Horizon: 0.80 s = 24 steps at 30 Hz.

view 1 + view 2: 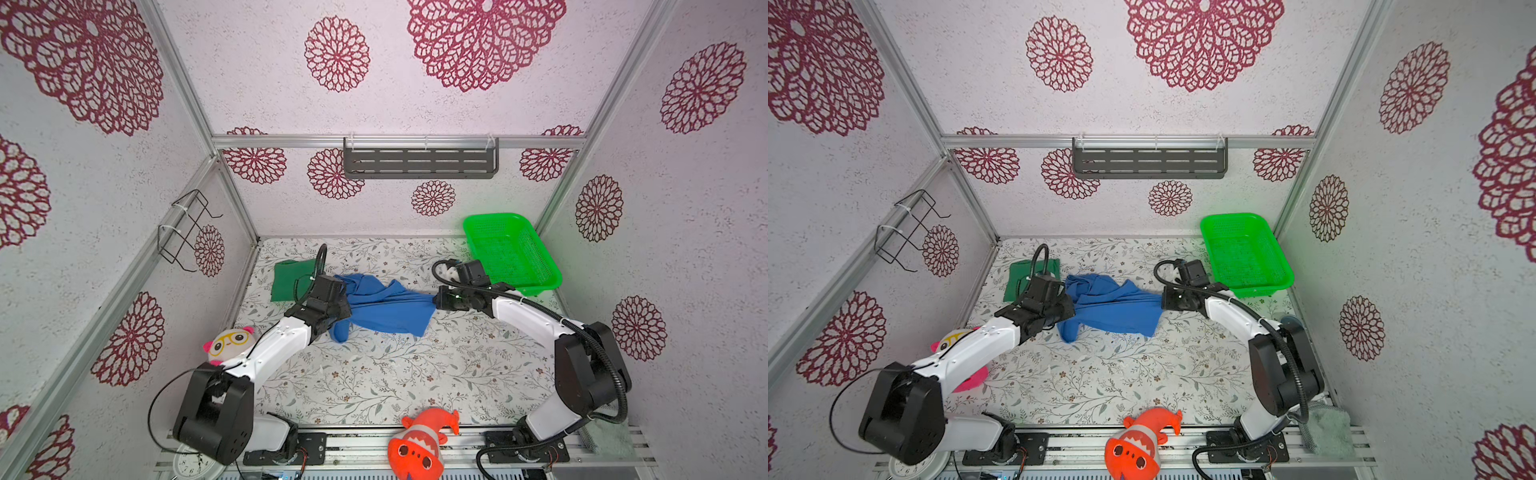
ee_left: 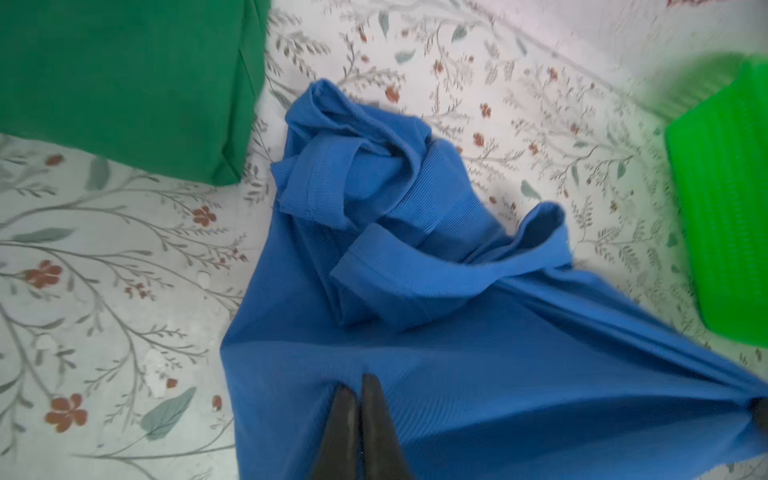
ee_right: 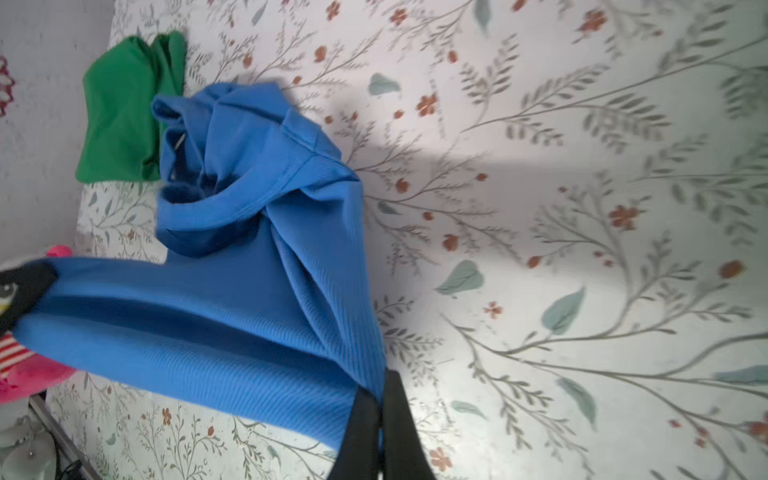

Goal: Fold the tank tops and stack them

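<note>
My left gripper (image 2: 360, 384) is pinched tight on one edge of the blue tank top (image 1: 386, 309), and my right gripper (image 3: 381, 395) is pinched on the opposite edge. It stretches crumpled between them over the table (image 1: 374, 374). The green tank top (image 1: 289, 282) lies folded just beside it.

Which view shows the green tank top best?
Left wrist view: the green tank top is close, its folded edges clear, though cropped. Both top views hide part behind the left arm; the right wrist view shows it small.
</note>
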Each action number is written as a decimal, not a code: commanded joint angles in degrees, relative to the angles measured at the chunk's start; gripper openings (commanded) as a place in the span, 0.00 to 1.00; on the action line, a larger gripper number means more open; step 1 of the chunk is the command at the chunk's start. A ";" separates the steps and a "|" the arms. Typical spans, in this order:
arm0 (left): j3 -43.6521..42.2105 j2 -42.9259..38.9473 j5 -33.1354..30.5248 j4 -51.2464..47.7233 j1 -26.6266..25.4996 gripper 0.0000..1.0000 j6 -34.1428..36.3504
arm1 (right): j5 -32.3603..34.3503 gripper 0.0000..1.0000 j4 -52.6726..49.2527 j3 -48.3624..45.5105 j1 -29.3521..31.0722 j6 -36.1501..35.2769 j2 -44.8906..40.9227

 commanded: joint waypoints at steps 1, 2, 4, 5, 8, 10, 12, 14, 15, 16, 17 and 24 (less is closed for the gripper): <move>5.65 6.06 6.13 -1.27 -3.33 0.18 2.46 | -2.12 0.27 -0.48 1.18 -2.28 0.14 -0.49; 6.88 7.05 6.34 -3.28 -4.06 0.29 3.20 | -2.21 0.36 -0.48 1.34 -2.44 0.14 -0.11; 7.64 6.42 6.11 -6.91 -5.49 0.55 4.53 | -2.69 0.48 -2.04 1.66 -2.44 -0.49 0.32; 7.25 4.99 5.58 -8.15 -5.99 0.64 4.51 | -2.70 0.52 -2.75 1.42 -2.40 -0.76 0.11; 3.90 -1.80 4.15 -12.36 -6.36 0.82 2.55 | -1.35 0.56 -6.07 0.17 -2.38 -1.94 -1.22; 1.09 -6.92 3.19 -15.63 -6.26 0.84 -0.84 | -0.59 0.56 -8.09 -1.47 -2.36 -2.17 -2.77; -2.10 -10.22 3.75 -17.51 -6.33 0.83 -4.79 | -0.41 0.56 -8.96 -3.48 -2.40 -1.89 -4.49; -6.47 -12.47 5.51 -15.76 -6.36 0.79 -9.28 | -0.30 0.56 -8.99 -5.72 -2.40 -1.24 -6.16; -9.09 -13.11 6.70 -13.23 -6.38 0.75 -12.03 | -0.22 0.56 -8.86 -6.75 -2.41 -0.89 -6.86; -11.05 -13.35 7.37 -10.23 -6.34 0.70 -14.85 | -0.09 0.56 -8.71 -7.48 -2.44 -0.54 -7.32; -13.35 -13.41 8.50 -6.92 -6.34 0.66 -17.38 | -0.20 0.56 -8.40 -8.22 -2.41 -0.12 -7.69; -21.23 -12.00 5.64 12.90 -6.59 0.48 -34.44 | -1.61 0.56 -6.10 -12.33 -2.23 1.81 -9.45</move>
